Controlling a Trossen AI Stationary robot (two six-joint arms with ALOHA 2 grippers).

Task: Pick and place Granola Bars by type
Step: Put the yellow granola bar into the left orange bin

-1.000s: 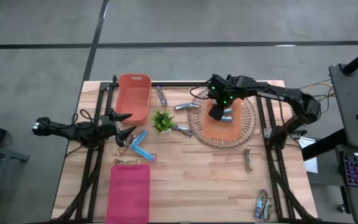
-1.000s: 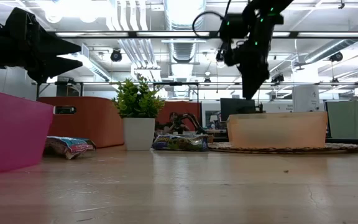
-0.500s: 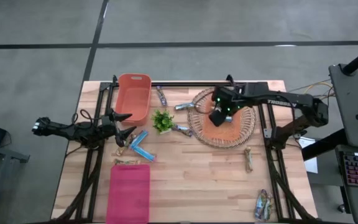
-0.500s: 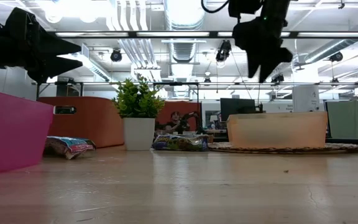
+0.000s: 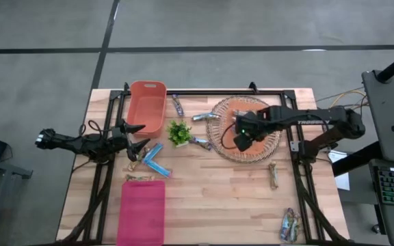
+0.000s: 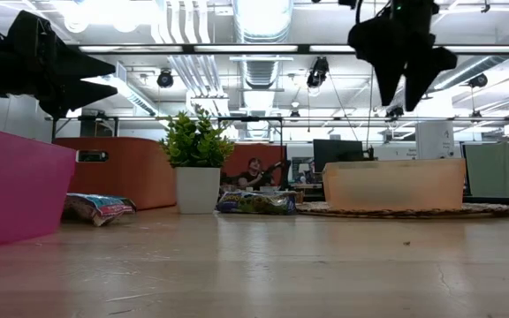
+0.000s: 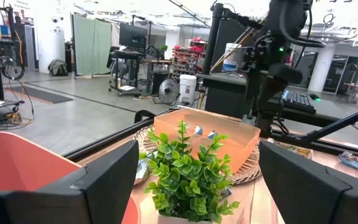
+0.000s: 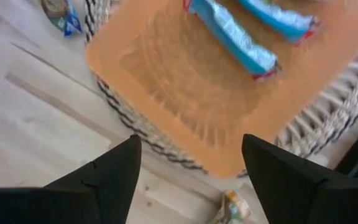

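Since the earlier frame, the right gripper (image 5: pixel 240 141) has drawn back over the translucent orange bin (image 8: pixel 185 93), fingers spread and empty above two bright blue granola bars (image 8: pixel 232 37) lying inside. Loose bars (image 5: pixel 154 159) lie nearer the wide-open left gripper (image 5: pixel 139 137).

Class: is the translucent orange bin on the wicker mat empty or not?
Not empty. The orange bin holds two blue granola bars.

Granola Bars (image 8: pixel 232 36), shiny wrappers, assorted.
Two bright blue lie flat in the translucent orange bin (image 8: pixel 166 81); others lie scattered across the wooden surface (image 5: pixel 217 198).
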